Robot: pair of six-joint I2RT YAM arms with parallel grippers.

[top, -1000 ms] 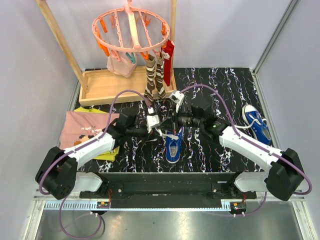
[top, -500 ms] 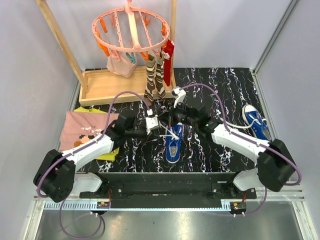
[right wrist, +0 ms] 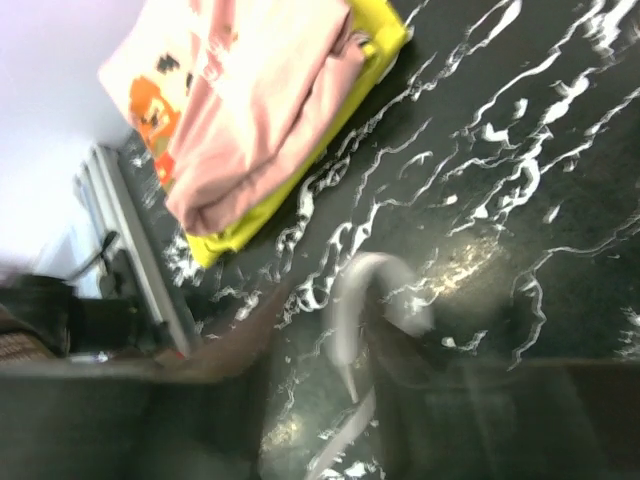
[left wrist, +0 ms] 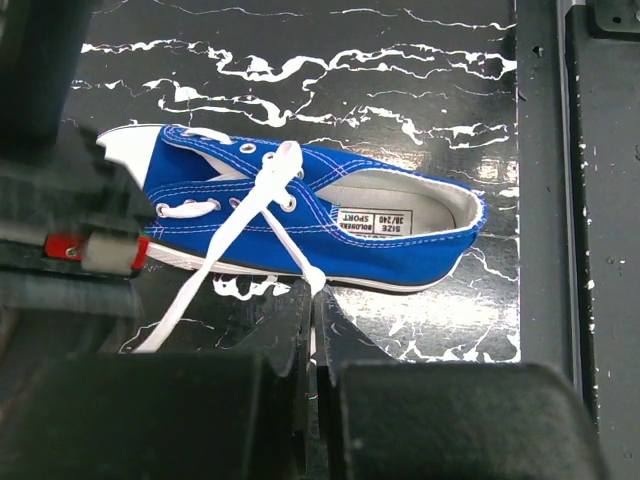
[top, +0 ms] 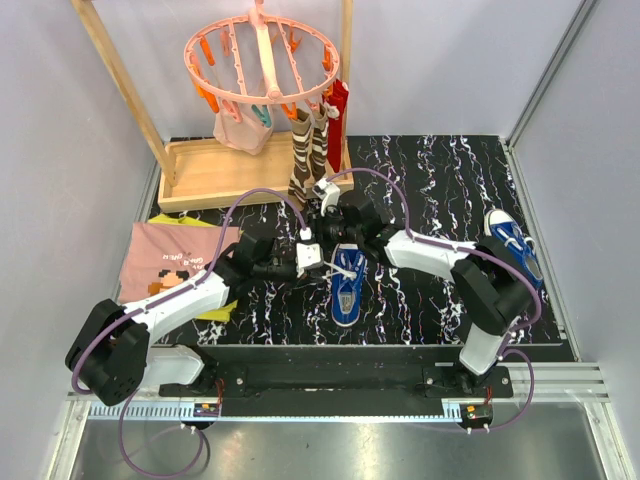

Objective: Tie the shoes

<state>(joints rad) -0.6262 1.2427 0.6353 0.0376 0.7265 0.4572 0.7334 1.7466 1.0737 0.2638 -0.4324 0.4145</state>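
One of the shoes [top: 347, 287], a blue sneaker, lies mid-table with its toe toward the back. The other shoe [top: 515, 248] lies at the right edge. My left gripper [top: 306, 255] sits just left of the middle shoe, shut on a white lace. In the left wrist view that lace [left wrist: 285, 225] runs taut from the eyelets of the shoe [left wrist: 400, 245] into the closed left gripper [left wrist: 313, 290]. My right gripper [top: 335, 215] hovers near the shoe's toe. The right wrist view is blurred: the right gripper [right wrist: 340, 350] has its jaws apart, with a lace loop [right wrist: 368, 285] draped by one finger.
A wooden drying stand [top: 215, 170] with a pink peg hanger [top: 262, 55] stands at the back left. Striped brown socks [top: 310, 155] and a red sock [top: 337, 110] hang right behind the right gripper. Folded pink cloth [top: 170, 255] lies on yellow cloth [right wrist: 300, 190] at the left.
The right arm swung left and toward the back, from right of the shoe to near its toe, and its jaws opened. The left gripper kept its hold on the lace.
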